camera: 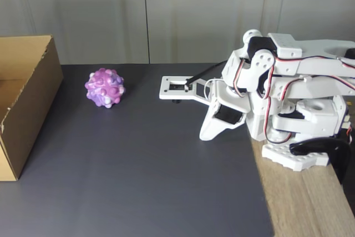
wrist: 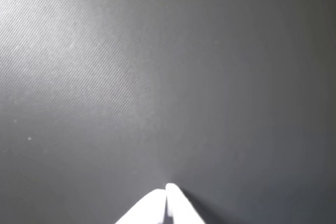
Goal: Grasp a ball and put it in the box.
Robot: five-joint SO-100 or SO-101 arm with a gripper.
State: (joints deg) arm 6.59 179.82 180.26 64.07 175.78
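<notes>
We see the arm folded low at the right of the fixed view, gripper (camera: pixel 204 135) tip down on the dark mat (camera: pixel 166 181), probably a rest pose. In the wrist view its fingers (wrist: pixel 157 203) sit pressed together, pinching nothing. The ball (camera: pixel 105 87) lies on the mat, well apart from the gripper and near the box (camera: pixel 33 90). What we can see of the box's inside looks bare.

Fixed view: box (camera: pixel 25 101) left, ball (camera: pixel 105 87) beside, tool (camera: pixel 206 135) right.
</notes>
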